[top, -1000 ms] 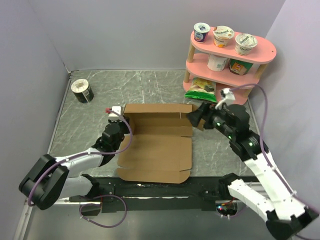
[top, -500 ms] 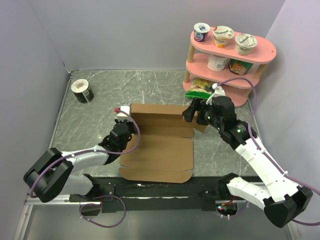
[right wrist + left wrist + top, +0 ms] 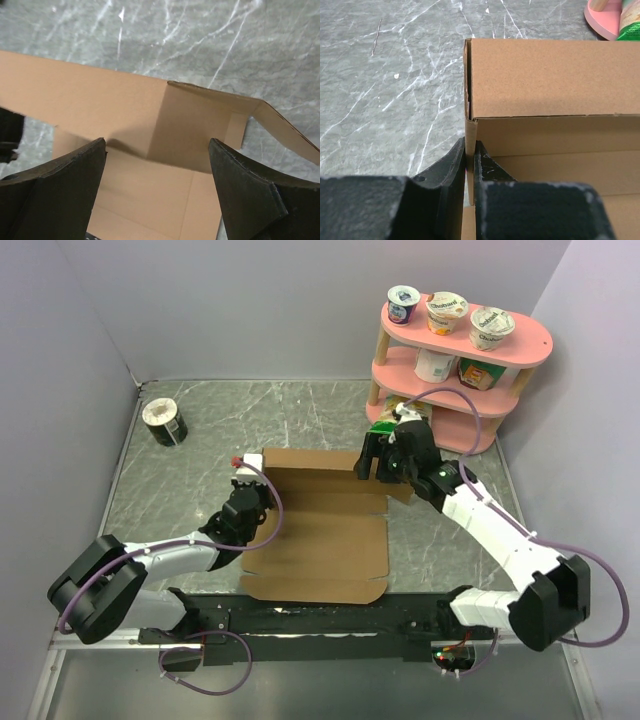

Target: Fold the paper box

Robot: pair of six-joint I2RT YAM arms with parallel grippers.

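Two arms on show, white shells with chunky black joints, left arm lower left, right arm lower right, thin purple cable looping off each wrist, left claw black with a small white-and-red cap, right claw black, dark matte wedge fingers up close.

left fingers pinch the paper box side wall

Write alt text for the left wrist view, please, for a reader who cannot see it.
The left hand is shut on an upright side flap of the plain brown cardboard box, beside its raised back wall. Grey marbled tabletop lies beyond.
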